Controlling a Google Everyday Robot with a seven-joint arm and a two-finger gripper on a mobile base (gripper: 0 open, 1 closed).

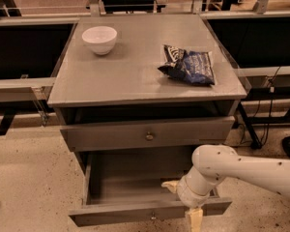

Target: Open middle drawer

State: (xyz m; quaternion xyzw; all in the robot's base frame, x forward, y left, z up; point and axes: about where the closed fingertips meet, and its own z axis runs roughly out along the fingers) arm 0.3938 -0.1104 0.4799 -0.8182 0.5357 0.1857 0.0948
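Middle drawer (130, 180) sits low at the front of the grey cabinet, under the counter (125, 76), and it stands pulled well out toward me, so its whole inside is on show. It is grey wood like the rest: a plain flat bottom with nothing lying on it that I can make out, thin side walls, and a long flat front panel across the near edge. One small round metal knob (153, 216) sits at the centre of that panel. Its left side wall runs back into the dark of the cabinet, while the right corner of the front pokes out past my arm. Just above it is another grey drawer (111, 137) with its own round knob (149, 136) in the middle, and a dark gap shows between its top edge and the counter. On the counter, a white bowl (100, 38) stands upright near the back left, and a dark blue crumpled snack bag (188, 65) lies well apart from it on the right. My white arm (251, 170) comes in from the right edge, bending down to the drawer. My claw (186, 204) is at the front panel, right of the knob and apart from it. It is released.
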